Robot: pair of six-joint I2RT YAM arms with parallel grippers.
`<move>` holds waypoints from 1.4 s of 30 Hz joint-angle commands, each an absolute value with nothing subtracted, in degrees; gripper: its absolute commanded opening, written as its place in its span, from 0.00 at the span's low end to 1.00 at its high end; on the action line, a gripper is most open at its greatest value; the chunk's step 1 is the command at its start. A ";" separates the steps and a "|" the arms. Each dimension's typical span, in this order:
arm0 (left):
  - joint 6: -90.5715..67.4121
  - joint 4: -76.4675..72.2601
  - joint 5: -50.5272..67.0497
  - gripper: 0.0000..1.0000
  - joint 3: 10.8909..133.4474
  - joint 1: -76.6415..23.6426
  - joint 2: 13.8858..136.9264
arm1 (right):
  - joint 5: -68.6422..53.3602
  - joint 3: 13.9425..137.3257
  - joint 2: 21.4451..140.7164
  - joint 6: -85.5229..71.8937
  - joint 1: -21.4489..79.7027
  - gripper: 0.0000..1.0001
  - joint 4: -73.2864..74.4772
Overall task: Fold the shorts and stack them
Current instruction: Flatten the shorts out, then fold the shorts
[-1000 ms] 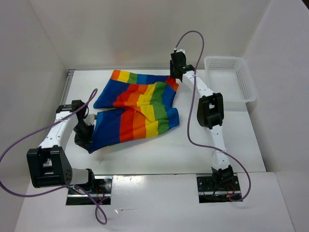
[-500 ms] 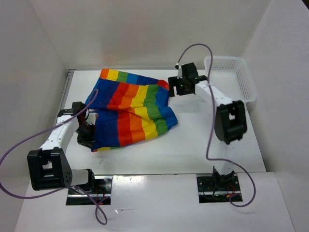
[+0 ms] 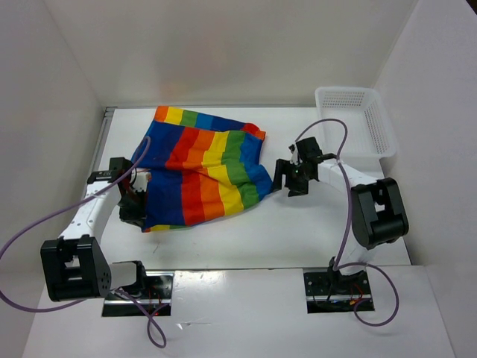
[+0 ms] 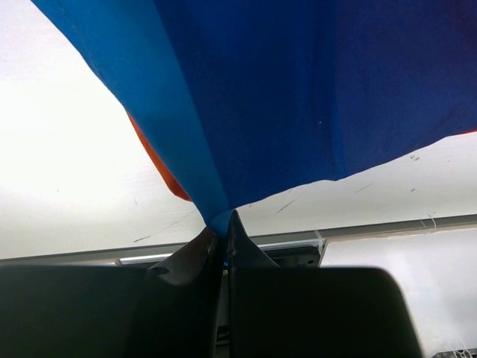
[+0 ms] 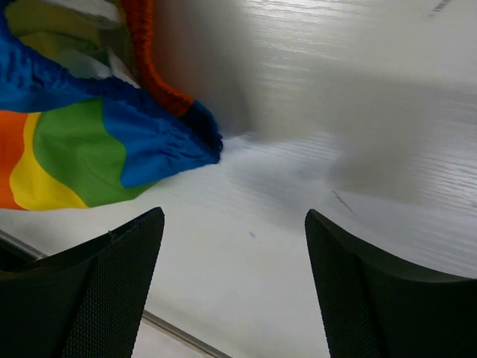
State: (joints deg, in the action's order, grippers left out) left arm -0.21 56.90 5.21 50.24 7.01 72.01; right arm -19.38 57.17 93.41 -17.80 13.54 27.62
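On the table (image 3: 313,224), the shorts (image 3: 205,171) lie loosely doubled, left gripper (image 3: 134,210) pinching their blue edge, right gripper (image 3: 292,179) spread empty; neatening and stacking seemingly remain.

White counter (image 3: 246,235), matte finish, with faint linear grain and a few short dark scuff marks on close view. It is enclosed on three sides by plain white panels: back wall (image 3: 223,52), left wall (image 3: 45,134) and right wall (image 3: 440,149), all unmarked. A metal strip (image 3: 104,142) runs along the counter's left edge. A white lattice basket (image 3: 381,123) sits in the far right corner, beside the right wall. A white ledge (image 3: 238,313) fronts the near side. Lighting is even and diffuse; shadows are soft.
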 commanded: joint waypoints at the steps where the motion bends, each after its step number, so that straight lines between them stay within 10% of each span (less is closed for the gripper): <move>1: 0.00 56.25 5.19 0.07 51.85 6.77 70.40 | -20.66 57.57 94.21 -24.86 16.96 0.82 18.46; 17: 0.00 55.55 4.66 0.06 53.61 7.38 67.68 | -8.26 64.86 104.23 -37.97 20.92 0.72 20.74; 24: 0.00 54.32 6.33 0.05 57.56 9.58 66.27 | -10.72 67.76 104.51 -32.36 21.45 0.00 21.69; 42: 0.00 46.06 24.96 0.00 81.11 10.72 57.10 | -29.09 84.71 91.23 38.40 18.54 0.00 72.32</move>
